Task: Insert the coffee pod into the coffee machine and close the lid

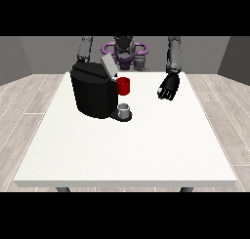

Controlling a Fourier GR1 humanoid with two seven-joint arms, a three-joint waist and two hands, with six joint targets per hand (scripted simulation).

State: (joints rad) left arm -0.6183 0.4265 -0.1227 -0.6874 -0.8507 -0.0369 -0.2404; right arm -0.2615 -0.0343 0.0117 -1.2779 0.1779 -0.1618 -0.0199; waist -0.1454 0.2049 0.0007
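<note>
The black coffee machine [93,94] stands on the white table [146,150], left of the middle. Its grey lid [108,66] is tilted up and open. A red thing at the machine [123,86] shows under the lid at the machine's right side. Below it, a small grey thing [125,109] sits on the machine's dark base; I cannot tell if it is the pod. The hand at the view's right [169,87] hangs above the table to the right of the machine, fingers relaxed and pointing down, holding nothing. The other arm [85,49] drops behind the machine, and its hand is hidden.
The robot's torso [125,51] is behind the table's far edge. White tabletop stretches from the machine towards the camera and to the right. A wood floor surrounds the table.
</note>
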